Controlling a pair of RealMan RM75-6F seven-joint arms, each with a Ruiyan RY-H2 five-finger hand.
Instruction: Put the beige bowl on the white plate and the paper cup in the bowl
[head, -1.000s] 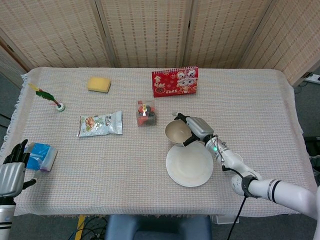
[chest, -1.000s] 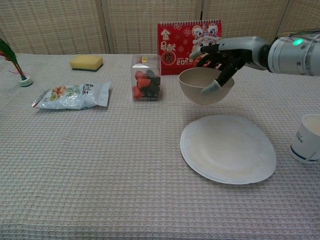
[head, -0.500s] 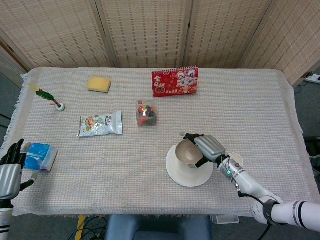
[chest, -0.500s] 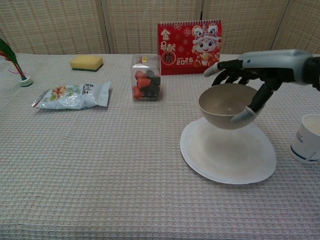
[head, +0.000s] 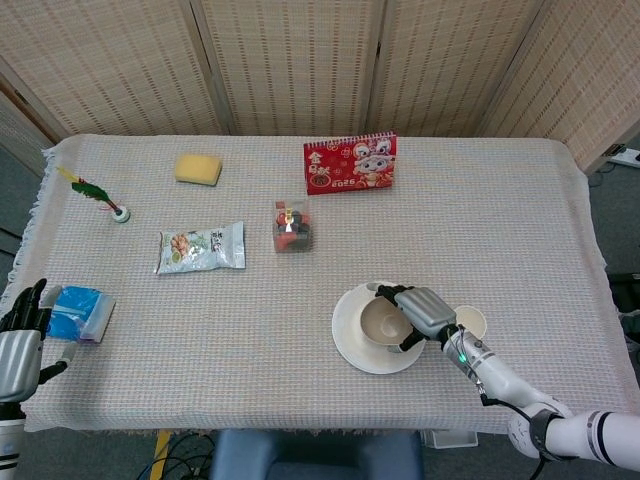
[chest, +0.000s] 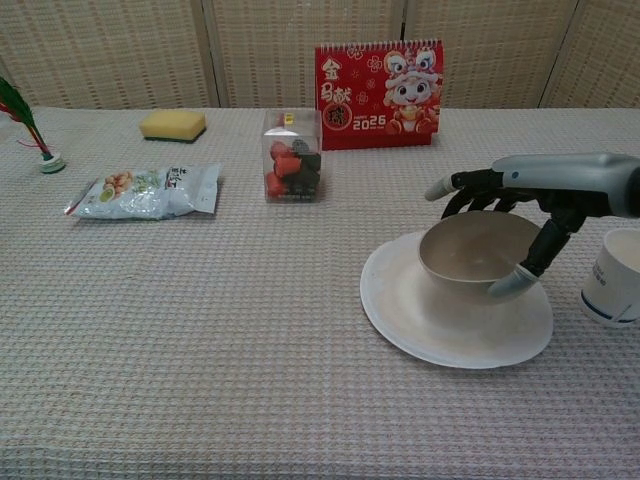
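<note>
Right hand (chest: 520, 215) fingers (chest: 505, 285) clasping beige bowl (chest: 478, 256) on white plate (chest: 400, 300); paper cup (chest: 615, 275) just right, nearest this hand.

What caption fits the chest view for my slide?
Right robot hand holds the beige bowl on the white plate; paper cup waits nearby.

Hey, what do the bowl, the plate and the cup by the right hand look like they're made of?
Beige bowl: matte, smooth and opaque, likely plastic or melamine, possibly ceramic.
White plate: thin rim with a soft sheen, probably plastic or glazed ceramic.
Paper cup: white with blue print and a rolled lip, looks like coated paper.
</note>
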